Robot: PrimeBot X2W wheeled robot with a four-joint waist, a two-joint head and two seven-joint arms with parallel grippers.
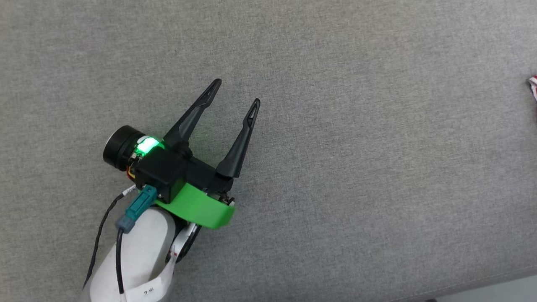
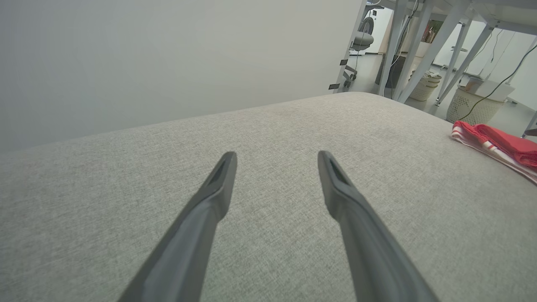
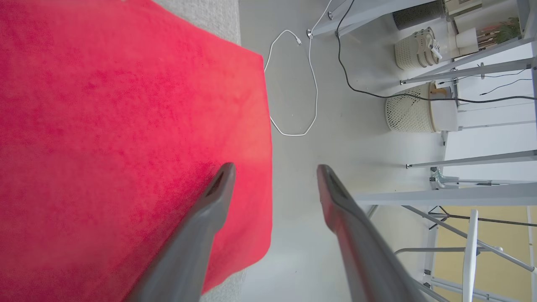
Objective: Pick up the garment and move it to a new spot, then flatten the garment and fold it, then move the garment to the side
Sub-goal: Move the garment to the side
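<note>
Left arm: pale forearm (image 1: 138,251) rises from the lower left of the head view, with a green band (image 1: 197,207) at the wrist and a green light (image 1: 147,146) lit on the black housing.
Left gripper (image 1: 237,92): fingers spread wide with nothing between them, pointing up and to the right over bare cloth; the left wrist view shows the same gap (image 2: 277,154).
Surface (image 1: 335,167): gray woven fabric, flat, under the left gripper.
Garment, head view: a red-and-white striped sliver (image 1: 533,86) at the far right edge, well apart from the left gripper.
Garment, left wrist view: a flat red and white bundle (image 2: 503,144) near the right edge of the surface.
Garment, right wrist view: a smooth red panel (image 3: 105,126) reaching the surface's edge.
Right gripper (image 3: 275,166): fingers spread apart; the left one is over the red cloth, the right one over the floor.
Floor (image 3: 356,138): pale gray, beyond the edge.
Cable (image 3: 291,135): white, looped on the floor.
Basket (image 3: 409,111): white mesh, beside the table legs.
</note>
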